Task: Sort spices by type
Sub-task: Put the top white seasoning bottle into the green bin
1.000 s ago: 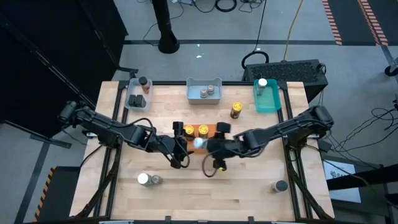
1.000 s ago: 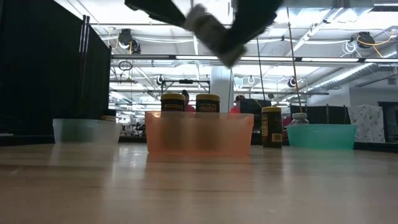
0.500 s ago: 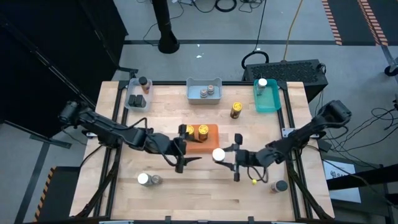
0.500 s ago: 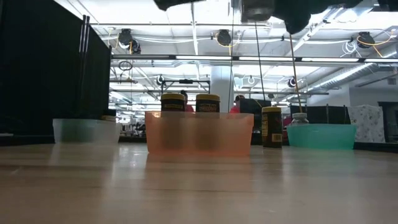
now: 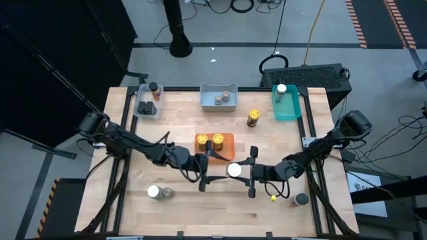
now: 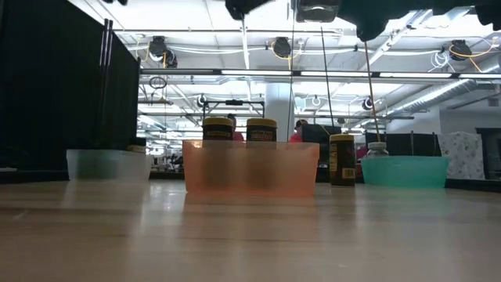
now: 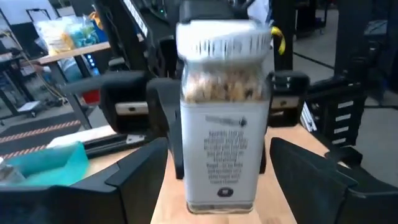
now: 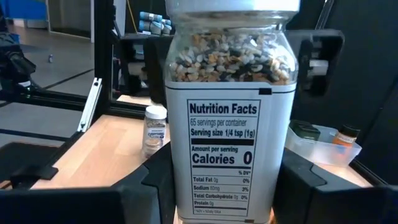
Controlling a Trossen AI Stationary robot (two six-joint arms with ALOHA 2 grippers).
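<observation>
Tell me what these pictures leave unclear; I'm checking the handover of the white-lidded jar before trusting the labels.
- White-lidded jar: high view shows only its lid; the bottom edge cuts off its base in the right wrist view.
- Left gripper: open around the jar, contact unclear.
- Low view: both grippers cut off by the top edge.
- Grey-lidded jars in the blue-grey tray: too small to read.

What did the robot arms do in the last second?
The right gripper carried the white-lidded jar away from the orange tray, toward the table's front. The left gripper followed, its jaws open on either side of the jar. The other jars and trays stayed put.
</observation>
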